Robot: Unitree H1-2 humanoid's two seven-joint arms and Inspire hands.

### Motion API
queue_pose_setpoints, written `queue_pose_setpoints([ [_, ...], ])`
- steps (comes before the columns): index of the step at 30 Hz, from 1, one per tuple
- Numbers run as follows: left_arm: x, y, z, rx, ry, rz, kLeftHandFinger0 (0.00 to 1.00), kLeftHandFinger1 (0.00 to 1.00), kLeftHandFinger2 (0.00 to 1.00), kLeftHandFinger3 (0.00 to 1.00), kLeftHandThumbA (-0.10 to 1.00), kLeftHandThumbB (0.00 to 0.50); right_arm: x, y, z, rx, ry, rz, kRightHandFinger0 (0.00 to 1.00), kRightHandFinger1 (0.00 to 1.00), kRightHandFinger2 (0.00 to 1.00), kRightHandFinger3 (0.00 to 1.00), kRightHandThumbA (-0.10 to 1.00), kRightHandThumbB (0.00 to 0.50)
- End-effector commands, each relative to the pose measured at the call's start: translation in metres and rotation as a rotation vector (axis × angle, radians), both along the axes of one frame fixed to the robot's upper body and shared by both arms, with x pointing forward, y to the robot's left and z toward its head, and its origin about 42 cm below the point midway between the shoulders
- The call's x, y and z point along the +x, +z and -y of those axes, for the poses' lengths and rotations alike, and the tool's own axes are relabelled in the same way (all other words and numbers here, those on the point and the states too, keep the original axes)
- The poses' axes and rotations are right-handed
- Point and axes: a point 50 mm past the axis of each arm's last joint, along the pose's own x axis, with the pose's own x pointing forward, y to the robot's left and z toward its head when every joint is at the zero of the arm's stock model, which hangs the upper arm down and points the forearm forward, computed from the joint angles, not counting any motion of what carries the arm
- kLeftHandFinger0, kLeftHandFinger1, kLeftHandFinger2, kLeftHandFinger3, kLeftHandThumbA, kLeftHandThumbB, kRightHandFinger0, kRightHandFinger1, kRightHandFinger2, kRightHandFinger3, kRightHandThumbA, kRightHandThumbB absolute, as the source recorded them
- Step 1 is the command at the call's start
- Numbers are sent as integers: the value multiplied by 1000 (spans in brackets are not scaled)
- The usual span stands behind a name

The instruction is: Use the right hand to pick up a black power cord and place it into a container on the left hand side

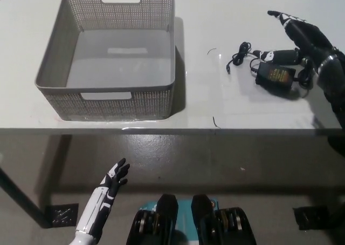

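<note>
The black right hand point(302, 40) reaches in from the right edge over the far right part of the white table point(215, 104), its fingers point(277, 55) spread apart and holding nothing. One finger stretches out toward the far side of the table, while another lies low and points left, just above the black power cord point(269, 67) and right at the upper edge of its adapter brick point(275, 73); whether that finger actually touches the brick or the cable cannot be told from this angle. The power cord lies flat on the table beneath the hand: the rectangular brick sits slightly tilted, a thin cable curls off to its left in a small loose tangle ending in a plug tip, and another loop of cable bunches at the brick's right side, partly hidden by the hand and wrist. The grey perforated basket point(108, 99) (a square container with cut-out handles in its walls) stands upright on the left part of the table, well apart from the cord, with a stretch of bare tabletop between them. The white left hand point(114, 176) rests low at the lower left, below the table's front edge and over the floor, its fingers loosely apart and touching nothing.
</note>
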Motion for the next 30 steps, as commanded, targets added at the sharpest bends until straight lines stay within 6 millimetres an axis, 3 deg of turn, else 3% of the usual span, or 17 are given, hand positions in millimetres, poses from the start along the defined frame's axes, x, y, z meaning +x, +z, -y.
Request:
queue_pose_setpoints([
  [1,2,13,2,10,-30,79,1000,1000,1000,1000,992,235,18,40,1,-139,-25,-16,1000,1000,1000,1000,822,500],
  [7,5,12,2,7,-36,89,1000,1000,1000,1000,979,237,26,33,-2,-238,-54,-110,1000,1000,1000,1000,874,500],
  [23,13,21,1,20,-42,114,1000,1000,1000,1000,982,234,34,29,4,-217,-95,-234,1000,1000,1000,1000,800,500],
  [30,14,21,2,19,-44,111,1000,1000,1000,1000,976,239,32,4,6,-217,-107,-279,1000,1000,1000,1000,785,500],
])
